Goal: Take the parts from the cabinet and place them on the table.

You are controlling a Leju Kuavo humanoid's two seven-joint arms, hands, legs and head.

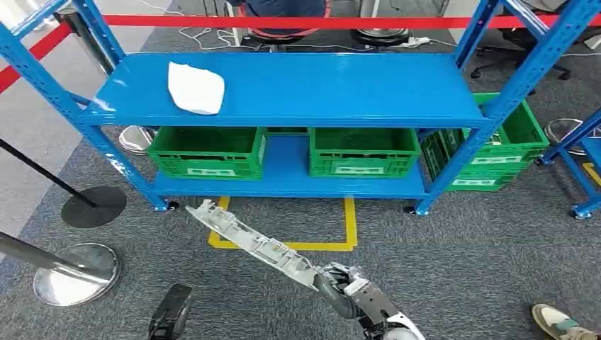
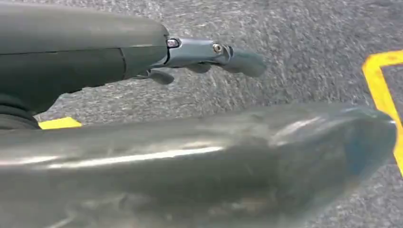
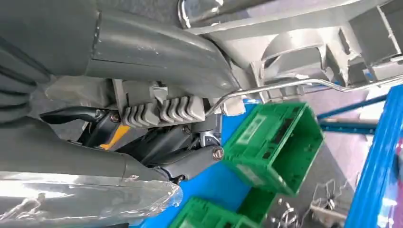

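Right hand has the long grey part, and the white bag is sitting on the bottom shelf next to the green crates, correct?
Not quite. The right hand does hold the long grey part, but the white bag lies on the top shelf of the blue rack, above the green crates, as the head view shows.
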